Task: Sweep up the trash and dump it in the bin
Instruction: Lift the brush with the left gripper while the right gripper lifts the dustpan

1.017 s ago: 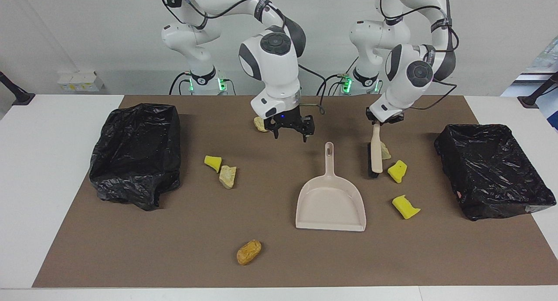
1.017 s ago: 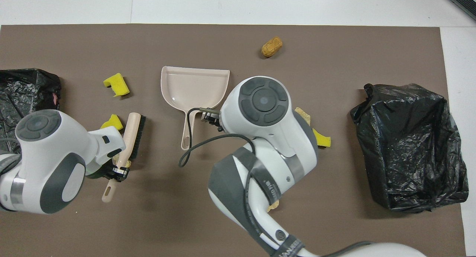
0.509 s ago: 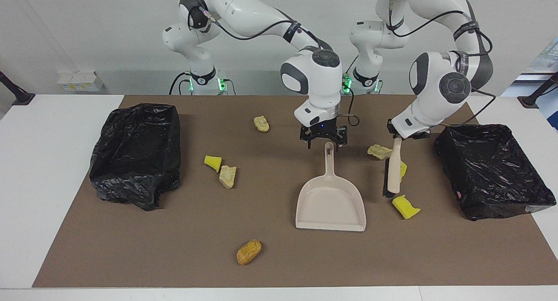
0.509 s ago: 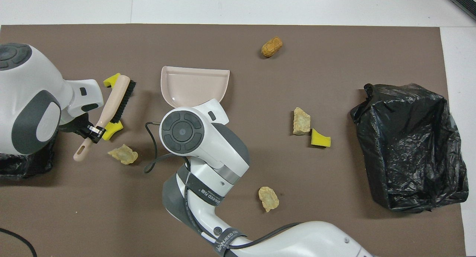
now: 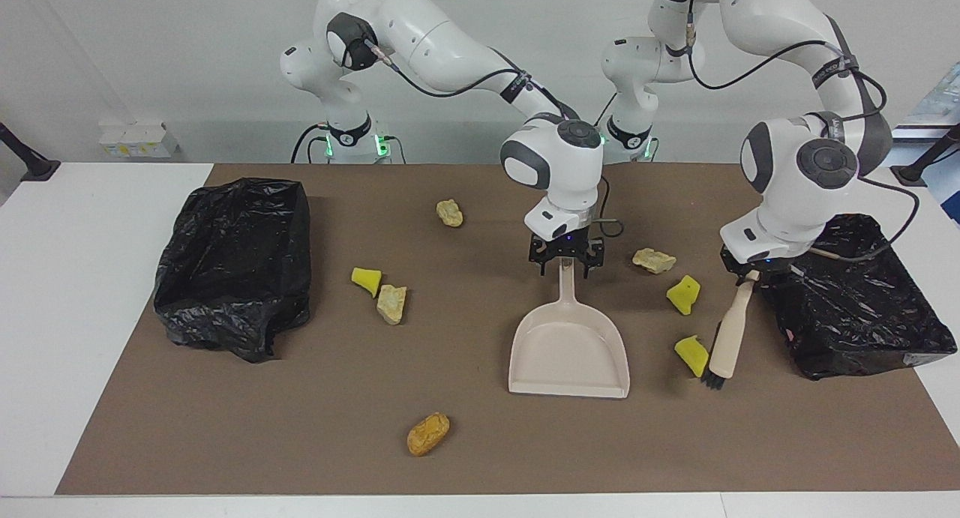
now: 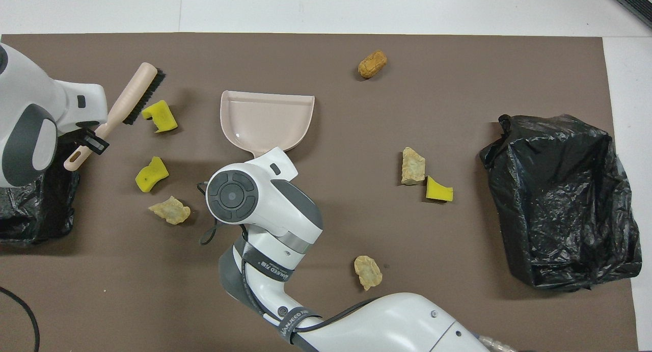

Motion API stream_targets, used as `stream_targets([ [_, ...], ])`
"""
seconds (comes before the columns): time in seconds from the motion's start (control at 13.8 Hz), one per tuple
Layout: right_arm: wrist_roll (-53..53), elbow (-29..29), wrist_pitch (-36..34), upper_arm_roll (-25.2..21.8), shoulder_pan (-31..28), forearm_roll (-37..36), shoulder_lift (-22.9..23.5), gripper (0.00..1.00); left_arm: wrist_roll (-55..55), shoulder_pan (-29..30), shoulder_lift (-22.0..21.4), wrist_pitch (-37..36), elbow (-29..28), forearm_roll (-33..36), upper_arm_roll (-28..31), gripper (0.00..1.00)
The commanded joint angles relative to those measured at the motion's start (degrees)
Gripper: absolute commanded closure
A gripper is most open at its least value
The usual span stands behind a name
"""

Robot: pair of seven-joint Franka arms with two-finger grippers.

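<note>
The beige dustpan (image 5: 568, 349) lies flat mid-mat, handle toward the robots; it also shows in the overhead view (image 6: 267, 118). My right gripper (image 5: 565, 269) is open, its fingers on either side of the handle's end. My left gripper (image 5: 750, 276) is shut on the handle of the beige brush (image 5: 726, 338), which slants down with its bristles beside a yellow sponge scrap (image 5: 690, 353). Another yellow scrap (image 5: 683, 294) and a tan lump (image 5: 654, 260) lie nearer the robots. More trash: a yellow scrap (image 5: 366, 279), tan lumps (image 5: 391, 303) (image 5: 450, 212), an orange-brown lump (image 5: 428, 433).
A black-bagged bin (image 5: 232, 263) stands at the right arm's end of the brown mat. A second black-bagged bin (image 5: 847, 293) stands at the left arm's end, close to the left gripper. The right arm's wrist (image 6: 244, 194) hides the dustpan handle in the overhead view.
The left gripper carried the brush away from the robots and toward its end's bin, past both yellow scraps. The right gripper moved over the dustpan handle and came down around its end.
</note>
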Motion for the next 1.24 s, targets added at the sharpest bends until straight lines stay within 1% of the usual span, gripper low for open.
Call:
stream_targets([
  [0.0,0.42,1.89,-0.43,-0.41,0.47,-1.40,0.69,0.15,4.16,2.30,5.65,2.53,5.30,3.55,-0.66,1.00],
  [0.07,0.33,1.89,-0.61,-0.41,0.21,-1.75,0.52,0.18,5.31,2.65,6.62,3.33,6.09,3.91,-0.66,1.00],
  [0.15,0.24,1.89,-0.78,-0.41,0.12,-2.62,0.34,0.25,5.41,3.01,6.63,3.77,5.66,4.09,-0.66,1.00],
  [0.22,-0.02,1.81,-0.78,-0.32,0.12,-3.33,0.17,0.45,5.85,2.92,6.20,2.90,4.79,3.83,-0.66,1.00],
  [0.29,-1.41,1.55,-0.78,0.03,-0.15,-4.20,0.08,0.72,6.29,2.92,5.32,2.72,2.87,3.74,-0.74,1.00],
  [0.36,-3.95,1.54,-1.13,0.03,-0.06,-5.34,-0.36,1.00,6.72,2.49,4.09,2.02,0.93,3.65,-0.74,1.00],
  [0.51,-9.57,1.46,-2.19,0.03,-1.28,-4.83,-1.59,1.00,8.13,2.22,2.68,-2.44,-0.66,3.65,-0.74,1.00],
  [0.58,-14.04,0.85,-2.36,0.56,-3.55,-4.48,-3.07,1.00,8.66,2.04,2.33,-5.77,-0.67,3.56,-0.74,1.00],
  [0.65,-19.48,0.14,-2.37,1.60,-4.71,-4.21,-4.39,1.00,8.75,1.87,1.98,-8.50,-0.67,3.56,-1.18,1.00],
  [0.73,-23.80,-0.56,-2.63,1.61,-5.33,-4.12,-5.45,1.00,8.92,1.08,1.36,-11.14,-1.10,3.47,-1.18,1.00],
  [0.8,-27.23,-2.22,-2.98,1.70,-6.46,-4.12,-7.20,1.00,8.40,0.21,0.40,-13.86,-2.33,3.30,-1.27,1.00],
  [0.94,-32.16,-6.00,-4.12,1.79,-9.18,-4.04,-11.07,1.00,8.05,-1.20,-1.71,-16.34,-4.61,2.78,-1.27,1.00],
  [1.02,-37.50,-7.58,-5.08,2.92,-11.81,-2.21,-12.65,1.00,7.18,-2.08,-3.37,-16.70,-5.84,1.38,-1.27,1.00],
  [1.16,-55.21,-8.39,-7.36,3.72,-17.44,6.21,-14.68,1.00,0.70,-2.26,-7.76,-17.49,-8.65,0.66,-1.27,1.00],
])
